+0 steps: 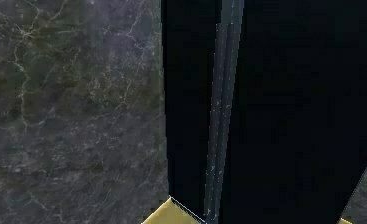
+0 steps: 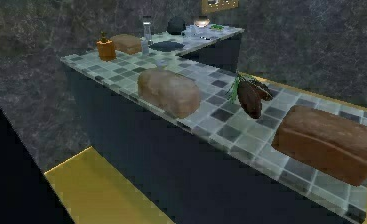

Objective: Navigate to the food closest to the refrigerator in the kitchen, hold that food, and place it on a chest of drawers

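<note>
1. Forward view: dark marbled wall [image 1: 71, 100] on the left, tall black front [image 1: 291, 100] on the right with a grey upright strip [image 1: 221, 100] down it. A sliver of yellow floor [image 1: 171, 212] shows at the bottom.
2. Arm side view: counter [image 2: 216, 125] with a checkered tile top and a dark front, running from far left to near right. There is yellow floor in front of it and a black mass [image 2: 11, 170] at near left.
3. Food, all lying on the counter top:
   - pale loaf [image 2: 169, 90], mid-counter
   - dark loaf [image 2: 326, 140], near right
   - far loaf [image 2: 126, 43], far left, just beside a small brown jar [image 2: 106, 48]
4. A dark item with green bits [image 2: 253, 95] lies between the pale loaf and the dark loaf, apart from both.
5. At the counter's far end is a cluster of small kitchen items [image 2: 176, 30], too small to name.
6. Which loaf is nearest the refrigerator: can't tell.
7. Jaw state: can't tell from these frames.
</note>
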You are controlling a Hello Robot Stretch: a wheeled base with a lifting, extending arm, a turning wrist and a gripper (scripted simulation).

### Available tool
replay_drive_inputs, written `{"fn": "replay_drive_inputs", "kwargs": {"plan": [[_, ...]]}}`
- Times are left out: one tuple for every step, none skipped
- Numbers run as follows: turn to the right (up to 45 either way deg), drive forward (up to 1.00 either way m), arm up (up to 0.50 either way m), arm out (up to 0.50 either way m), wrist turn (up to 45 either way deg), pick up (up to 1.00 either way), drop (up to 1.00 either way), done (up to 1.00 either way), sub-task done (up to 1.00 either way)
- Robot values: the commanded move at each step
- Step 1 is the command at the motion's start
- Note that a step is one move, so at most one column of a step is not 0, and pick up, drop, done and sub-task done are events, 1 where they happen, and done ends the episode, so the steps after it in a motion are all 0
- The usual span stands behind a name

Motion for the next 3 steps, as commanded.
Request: {"fn": "replay_drive_inputs", "kwargs": {"plan": [[0.0, 0.00, 0.50, 0.00, 0.0, 0.00, 0.00, 0.00, 0.00], [0.0, 0.00, 0.38, 0.00, 0.0, 0.00, 0.00, 0.00, 0.00], [0.0, 0.00, 0.00, 0.36, 0.0, 0.00, 0.00, 0.00, 0.00]]}}
